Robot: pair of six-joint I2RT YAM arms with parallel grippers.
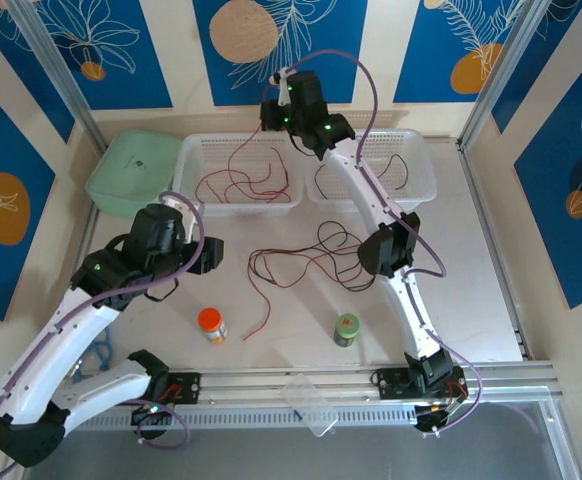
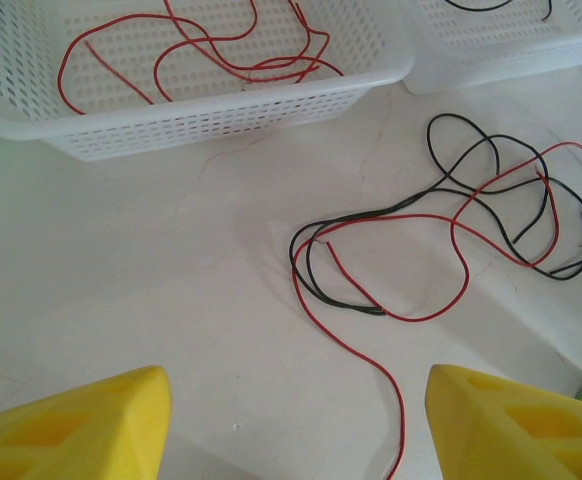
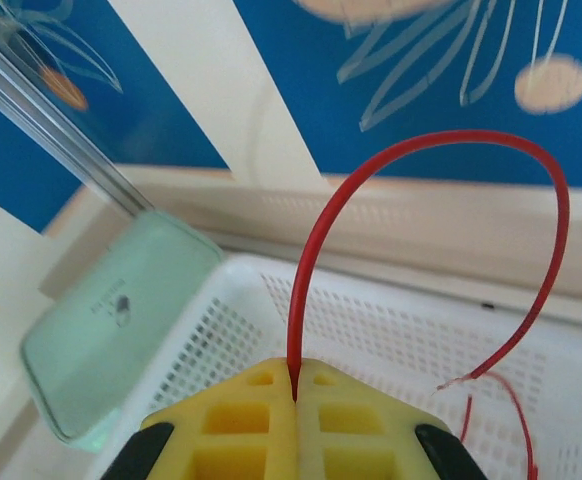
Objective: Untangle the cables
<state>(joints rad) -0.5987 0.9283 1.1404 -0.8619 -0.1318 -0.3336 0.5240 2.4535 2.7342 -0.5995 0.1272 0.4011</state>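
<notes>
Cables lie in three groups: a red-and-black tangle at the middle of the table, red lengths in the left basket at the far edge, and black lengths in the right basket beside it. The right tool, clenched on one red cable, holds it raised above the left basket. The strand arches up from the closed fingers and its free end hangs down toward the basket. The left tool, released with its fingers wide apart, hovers over the table on the near-left side of the tangle, touching nothing. Step in hand, as judged: depositing the separated red cable. To do it well, lower the right tool until the hanging end rests inside the basket walls before letting go, so the springy arch neither flicks over the rim nor snags the lengths already there. The left tool could then take the red tail running toward the near edge, where no black strand crosses it
</notes>
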